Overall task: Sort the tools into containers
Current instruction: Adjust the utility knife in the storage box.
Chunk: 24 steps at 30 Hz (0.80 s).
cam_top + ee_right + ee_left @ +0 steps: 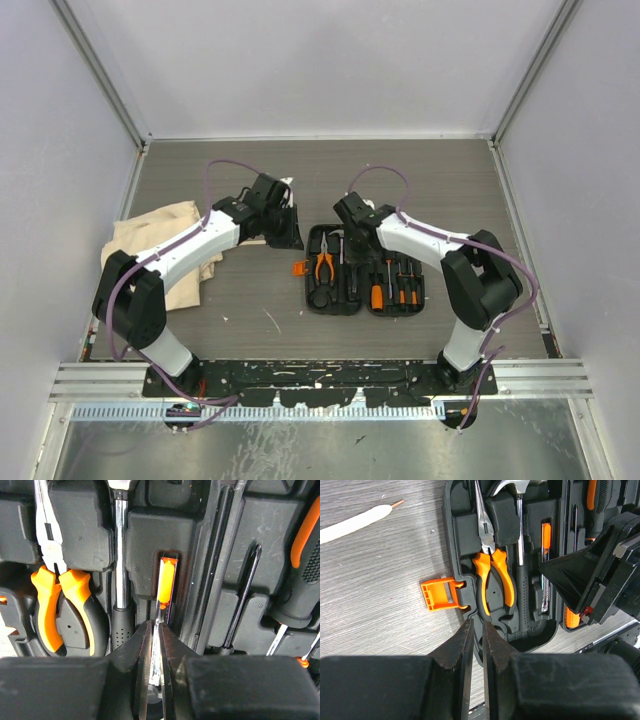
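Grey wood-grain table (250, 180) sits inside white walls, and the black tool case (312, 300) lies open near the middle, between the two arms. The cloth bag (160, 240) lies well to the left.

The pliers (324, 265), hammer (119, 555) and screwdrivers (400, 285) already sit in their moulded slots. The right gripper (156, 630) is pinched narrow on the body of the thin utility knife, whose orange tip lies in the slim slot just beside the hammer's shaft. This looks like the seating step for that last tool.

Next, the knife probably has to go flat into its slot, then the fingers part only a little and lift straight up. The slot walls are tight, so sideways drift could lever the tool out.

The left gripper (477, 630) is nearly closed on nothing, over the case's edge near the orange latch (440, 594). Both wrists crowd the case's far end. Freer room lies upward and to the right.
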Motion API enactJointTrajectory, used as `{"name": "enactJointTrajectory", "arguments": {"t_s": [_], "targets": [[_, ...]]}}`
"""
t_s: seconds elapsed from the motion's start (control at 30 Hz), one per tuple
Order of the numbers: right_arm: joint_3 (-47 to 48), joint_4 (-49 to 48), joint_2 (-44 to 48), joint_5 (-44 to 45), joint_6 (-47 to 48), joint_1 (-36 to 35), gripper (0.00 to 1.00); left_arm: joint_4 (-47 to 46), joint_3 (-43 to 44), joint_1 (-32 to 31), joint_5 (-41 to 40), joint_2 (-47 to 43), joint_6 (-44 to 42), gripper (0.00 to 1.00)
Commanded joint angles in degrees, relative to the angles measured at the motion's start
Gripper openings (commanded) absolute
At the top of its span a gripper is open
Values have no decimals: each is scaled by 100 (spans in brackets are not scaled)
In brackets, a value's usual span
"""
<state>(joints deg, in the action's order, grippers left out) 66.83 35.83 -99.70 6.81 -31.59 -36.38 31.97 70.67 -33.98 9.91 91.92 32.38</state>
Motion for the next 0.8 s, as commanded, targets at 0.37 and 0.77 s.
{"name": "enactJointTrajectory", "arguments": {"t_s": [0.37,0.77], "targets": [[141,181,-166,330,-50,-166,15,-199,-1,29,143,-43,50,13],[291,-142,581,112,-66,-175,19,-182,37,32,149,-54,50,13]]}}
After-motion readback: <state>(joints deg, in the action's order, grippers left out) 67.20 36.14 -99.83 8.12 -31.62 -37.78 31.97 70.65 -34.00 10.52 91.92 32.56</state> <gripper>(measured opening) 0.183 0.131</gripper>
